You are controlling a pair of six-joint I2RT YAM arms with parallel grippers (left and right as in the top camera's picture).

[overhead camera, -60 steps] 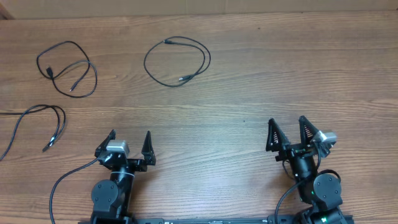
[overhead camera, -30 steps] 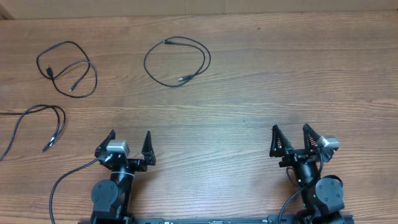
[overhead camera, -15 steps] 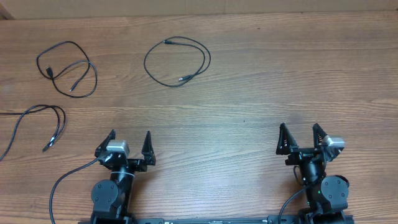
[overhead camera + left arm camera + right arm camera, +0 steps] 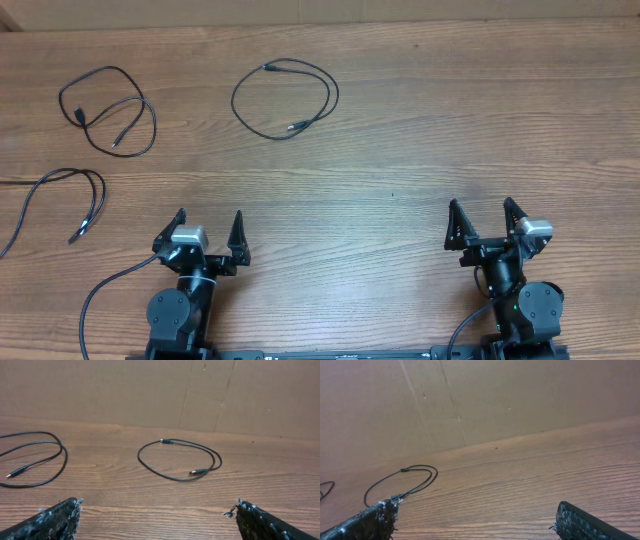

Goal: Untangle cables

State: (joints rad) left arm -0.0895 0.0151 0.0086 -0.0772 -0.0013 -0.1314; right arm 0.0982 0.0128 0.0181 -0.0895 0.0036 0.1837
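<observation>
Three thin black cables lie apart on the wooden table. One cable (image 4: 285,97) forms a single loop at the back centre; it also shows in the left wrist view (image 4: 179,459) and the right wrist view (image 4: 400,482). A second cable (image 4: 108,108) is looped at the back left, partly seen in the left wrist view (image 4: 35,457). A third cable (image 4: 62,205) lies at the left edge. My left gripper (image 4: 209,228) is open and empty near the front edge. My right gripper (image 4: 482,217) is open and empty at the front right.
A brown cardboard wall (image 4: 150,390) stands along the table's far edge. Thicker black arm wires (image 4: 100,295) hang near the left arm's base at the front.
My right gripper has drawn back toward the front edge and shifted a little right. The left arm and the cables have not moved.
</observation>
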